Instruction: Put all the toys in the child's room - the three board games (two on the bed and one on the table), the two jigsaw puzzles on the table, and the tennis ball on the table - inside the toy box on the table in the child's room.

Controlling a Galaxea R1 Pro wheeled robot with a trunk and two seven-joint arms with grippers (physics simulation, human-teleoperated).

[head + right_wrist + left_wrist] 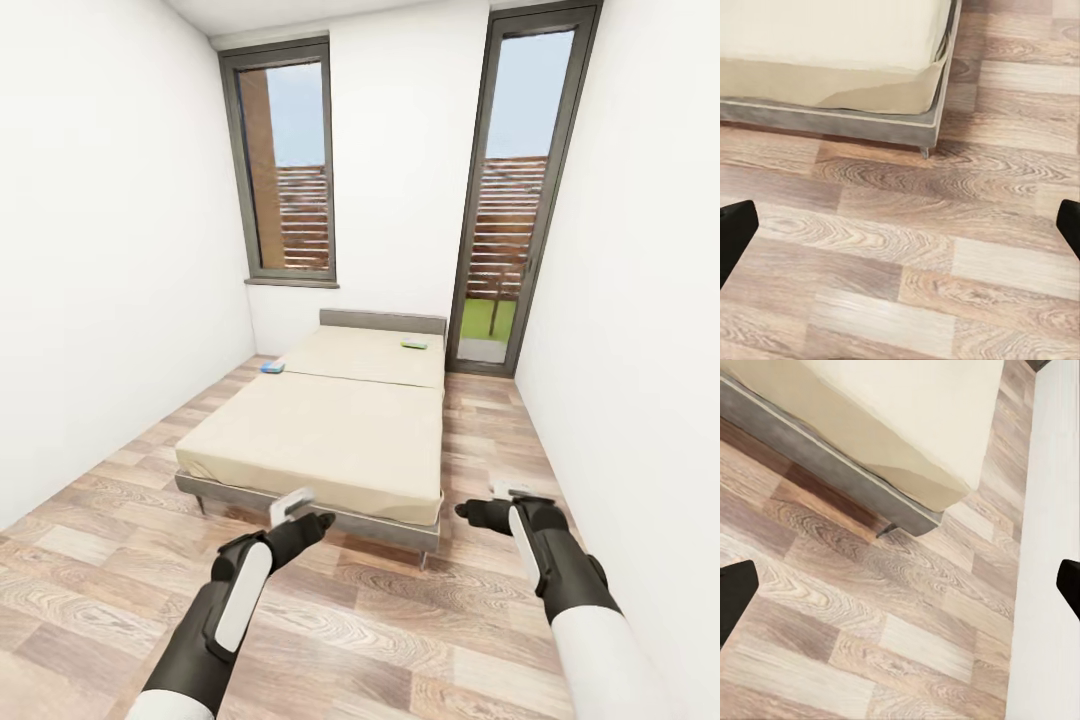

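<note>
No text, label, brand, number or sign can be read in these pictures. On the bed (330, 420), a small blue box (272, 367) lies at the mattress edge on the side of the left wall, and a small green box (414, 345) lies close to the headboard (383, 322). Both are too small and too far away, so any print on them cannot be made out. The wooden floor (380, 620) beside the bed and the white walls around it carry no writing.
</note>
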